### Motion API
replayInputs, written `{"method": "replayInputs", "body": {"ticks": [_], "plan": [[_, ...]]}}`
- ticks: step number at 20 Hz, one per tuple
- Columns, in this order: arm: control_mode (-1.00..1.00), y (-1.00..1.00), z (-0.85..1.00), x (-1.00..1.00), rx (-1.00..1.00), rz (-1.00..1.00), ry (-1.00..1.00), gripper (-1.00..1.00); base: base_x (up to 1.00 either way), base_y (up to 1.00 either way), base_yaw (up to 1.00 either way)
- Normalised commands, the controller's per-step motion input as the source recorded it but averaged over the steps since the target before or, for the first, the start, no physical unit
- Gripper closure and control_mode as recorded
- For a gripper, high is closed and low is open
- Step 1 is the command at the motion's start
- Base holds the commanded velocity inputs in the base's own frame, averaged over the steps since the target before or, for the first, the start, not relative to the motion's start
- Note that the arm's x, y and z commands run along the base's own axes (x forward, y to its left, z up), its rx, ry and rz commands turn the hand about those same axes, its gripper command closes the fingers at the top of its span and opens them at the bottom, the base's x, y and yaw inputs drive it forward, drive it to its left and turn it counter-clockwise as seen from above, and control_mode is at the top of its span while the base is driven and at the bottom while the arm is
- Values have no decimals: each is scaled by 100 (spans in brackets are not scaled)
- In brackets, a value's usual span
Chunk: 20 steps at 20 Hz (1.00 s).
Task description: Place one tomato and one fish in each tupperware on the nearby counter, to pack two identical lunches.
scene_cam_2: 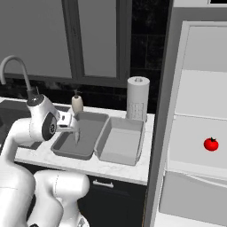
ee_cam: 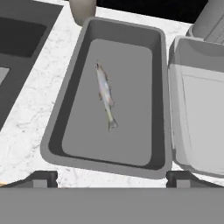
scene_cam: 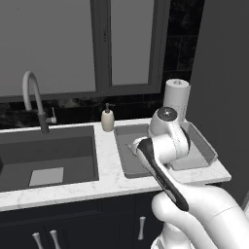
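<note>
One fish packed, three items to go.

My gripper (ee_cam: 111,178) hangs with jaws spread wide and empty over the darker tray (ee_cam: 61,120); a fish (ee_cam: 106,95) lies flat on its floor just ahead of my fingertips. The lighter tray (ee_cam: 175,109) touching it on my right looks bare. A tomato (scene_cam_2: 211,144) sits on a fridge shelf far to my right. I judge one fish and both tomatoes remain.

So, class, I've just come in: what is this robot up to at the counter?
It is packing two lunches. A fish lies in the darker tupperware, and the open pincer hangs above it, holding nothing. The lighter tupperware beside it looks empty. A tomato sits on a shelf to the right, not yet packed.
</note>
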Motion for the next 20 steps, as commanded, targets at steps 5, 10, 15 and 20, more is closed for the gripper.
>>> {"method": "replayInputs", "body": {"ticks": [5,10,15,20], "plan": [[-100,0,78,-59,0,0,-5,-100,0,0,0],[-100,0,57,-49,0,0,0,-100,0,0,0],[-100,0,60,-47,0,0,-3,-100,0,0,0],[-100,-8,61,-75,6,0,-4,-100,0,0,0]]}}
